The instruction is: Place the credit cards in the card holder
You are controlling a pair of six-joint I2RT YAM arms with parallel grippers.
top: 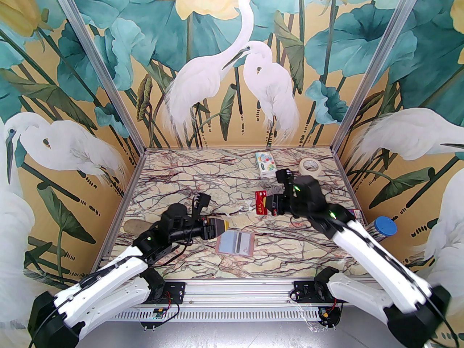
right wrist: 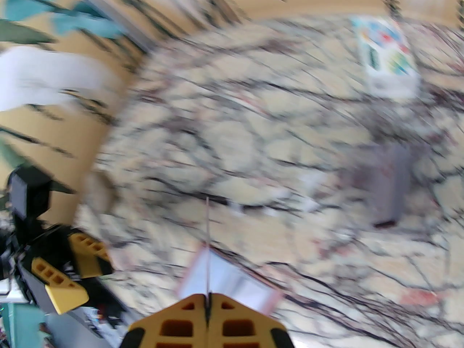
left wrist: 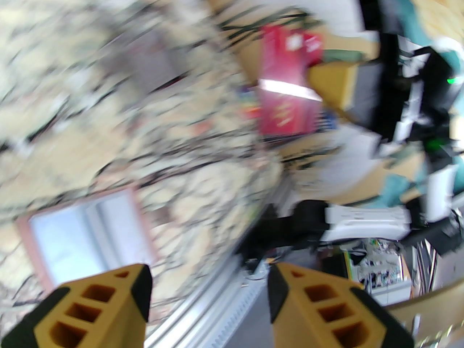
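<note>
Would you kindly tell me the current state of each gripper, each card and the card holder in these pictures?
left gripper: open, holding nothing.
right gripper: shut on the red card.
red card: gripped by the right gripper.
card holder: unfolded, lying flat.
pale blue card: lying on the open holder.
grey striped card: lying on the holder, beside the blue one.

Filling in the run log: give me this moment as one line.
left gripper: open, empty, beside holder | right gripper: shut on red card, off table | holder: flat, pale cards on it
</note>
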